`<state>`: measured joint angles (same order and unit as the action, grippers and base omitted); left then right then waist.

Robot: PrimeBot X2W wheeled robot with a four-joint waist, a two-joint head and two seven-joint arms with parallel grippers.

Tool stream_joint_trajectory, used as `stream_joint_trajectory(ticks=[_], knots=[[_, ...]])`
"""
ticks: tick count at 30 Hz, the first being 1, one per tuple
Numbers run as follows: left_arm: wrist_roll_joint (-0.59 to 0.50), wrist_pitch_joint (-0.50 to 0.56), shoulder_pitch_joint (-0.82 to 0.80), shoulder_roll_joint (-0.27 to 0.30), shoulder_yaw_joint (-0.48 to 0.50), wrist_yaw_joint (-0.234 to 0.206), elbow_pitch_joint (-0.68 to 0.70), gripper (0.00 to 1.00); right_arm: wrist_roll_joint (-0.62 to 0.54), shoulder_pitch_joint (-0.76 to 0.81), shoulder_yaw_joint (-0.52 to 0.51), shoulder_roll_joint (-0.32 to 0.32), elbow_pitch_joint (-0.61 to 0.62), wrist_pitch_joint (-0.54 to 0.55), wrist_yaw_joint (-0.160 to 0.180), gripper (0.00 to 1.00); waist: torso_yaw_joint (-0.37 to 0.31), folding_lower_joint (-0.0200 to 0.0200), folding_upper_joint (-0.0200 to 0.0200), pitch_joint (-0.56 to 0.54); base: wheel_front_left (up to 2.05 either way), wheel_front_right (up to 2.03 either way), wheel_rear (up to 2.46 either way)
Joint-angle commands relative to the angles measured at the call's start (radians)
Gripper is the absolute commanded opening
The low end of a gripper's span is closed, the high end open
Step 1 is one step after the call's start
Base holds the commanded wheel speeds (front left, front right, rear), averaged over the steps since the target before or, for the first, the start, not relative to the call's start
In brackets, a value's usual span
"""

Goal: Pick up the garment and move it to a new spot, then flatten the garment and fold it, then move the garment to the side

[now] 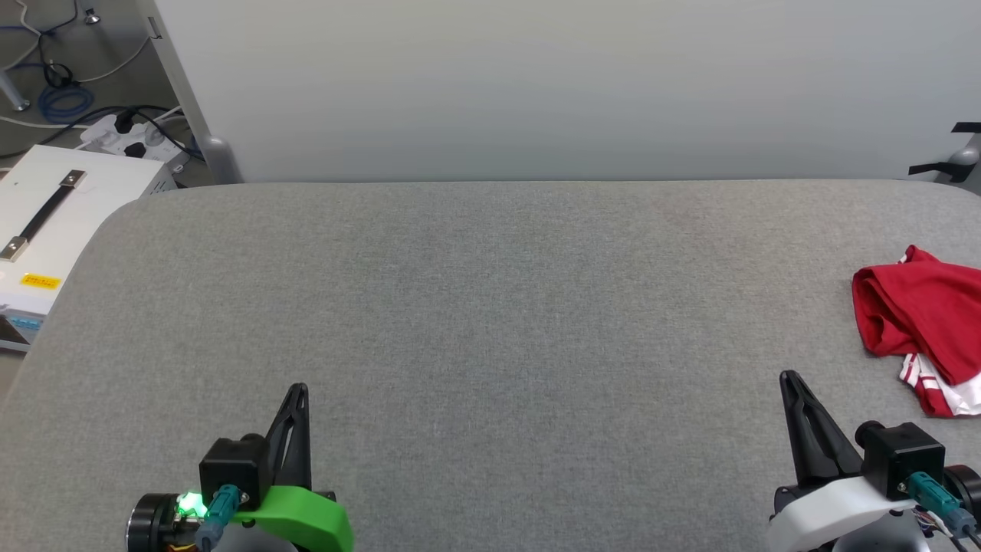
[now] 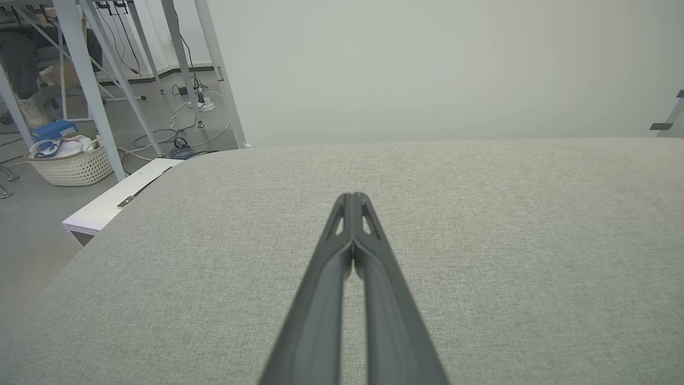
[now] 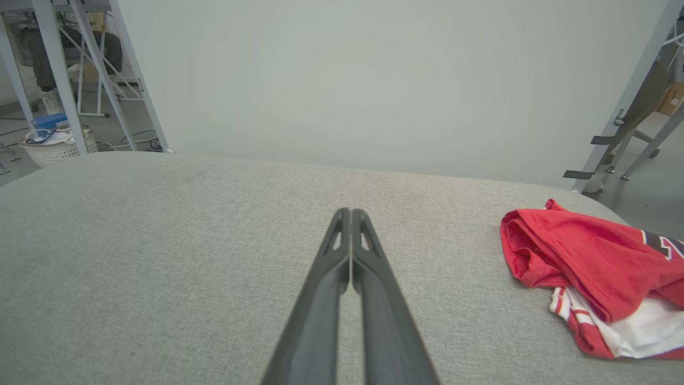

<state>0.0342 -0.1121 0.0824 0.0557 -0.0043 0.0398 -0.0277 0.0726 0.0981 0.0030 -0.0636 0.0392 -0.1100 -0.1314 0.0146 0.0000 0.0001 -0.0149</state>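
Loosely bunched garment (image 1: 920, 307), striped trim nearward, axis unclear

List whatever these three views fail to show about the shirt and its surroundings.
The garment, head view: cut off by the right edge; full extent unknown.
Its lettering, right wrist view: only a scrap shows at the right edge; folds hide the rest.
The yellow label on the white case, head view: too small to read.
The basket, left wrist view: contents too small to identify.

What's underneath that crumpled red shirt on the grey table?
The crumpled red jersey shirt lies on the grey fabric-covered table; its white striped sleeve pokes out beneath. Anything else is covered.
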Motion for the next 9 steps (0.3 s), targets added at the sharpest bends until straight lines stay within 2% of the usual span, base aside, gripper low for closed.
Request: stream_joint_trajectory(ticks=[1,9], knots=[[-0.008,0.007,-0.020,-0.003,0.001,-0.009,0.004,0.00,-0.012,-0.020,-0.001,0.004,-0.004,0.005,0.000,0.00,0.000,0.0000,-0.0001,0.000,0.00,0.00,0.00],[-0.012,0.023,-0.030,-0.004,0.002,-0.014,0.008,0.00,-0.021,-0.032,-0.002,0.005,-0.010,0.021,0.000,0.00,-0.003,0.0000,-0.0001,0.003,0.00,0.00,0.00]])
